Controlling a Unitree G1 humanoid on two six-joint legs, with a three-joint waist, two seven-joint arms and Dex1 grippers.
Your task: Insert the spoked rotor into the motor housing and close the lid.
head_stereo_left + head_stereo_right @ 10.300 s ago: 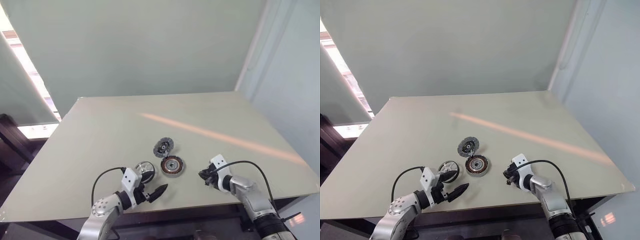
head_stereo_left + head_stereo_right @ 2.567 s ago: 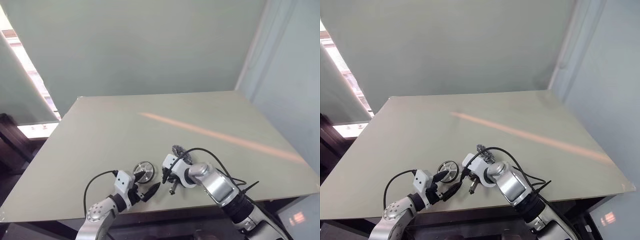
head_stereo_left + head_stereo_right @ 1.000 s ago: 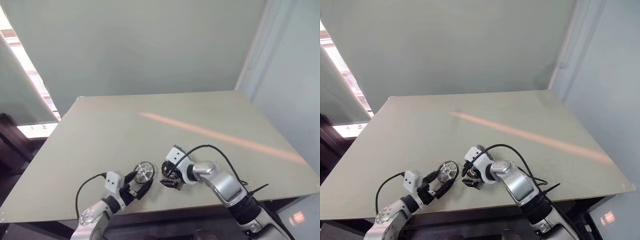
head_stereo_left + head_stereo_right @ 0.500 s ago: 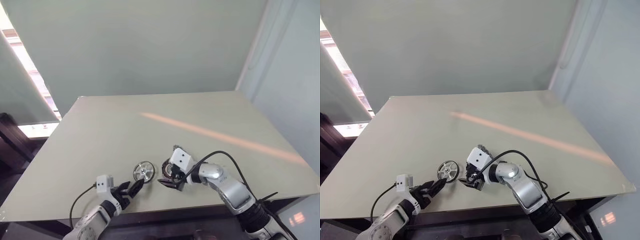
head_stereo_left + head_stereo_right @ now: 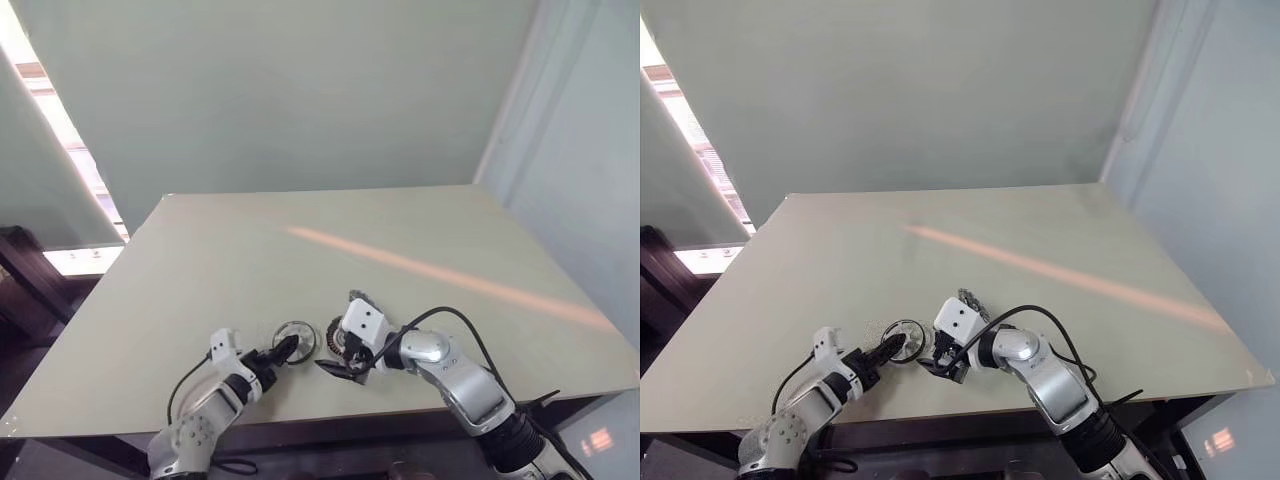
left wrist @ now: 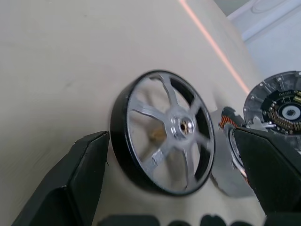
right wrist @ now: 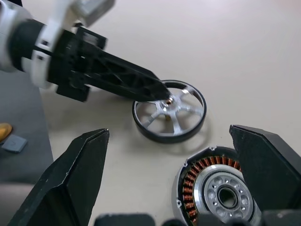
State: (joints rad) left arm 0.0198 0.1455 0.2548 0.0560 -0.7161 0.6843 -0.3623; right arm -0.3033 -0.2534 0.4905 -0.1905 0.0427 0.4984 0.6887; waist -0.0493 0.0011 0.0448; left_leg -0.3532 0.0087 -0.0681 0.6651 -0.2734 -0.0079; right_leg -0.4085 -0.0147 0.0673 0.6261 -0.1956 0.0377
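Left gripper [image 6: 174,174] wide open around the spoked rotor [image 6: 162,132] on the table [image 5: 200,270], nothing gripped; motor housing [image 7: 218,190] just right of it, between the spread, empty right gripper [image 7: 176,183] fingers; lid [image 6: 282,110] just beyond.

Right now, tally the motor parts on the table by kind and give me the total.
spoked rotor: 1
motor housing: 1
lid: 1
Total: 3
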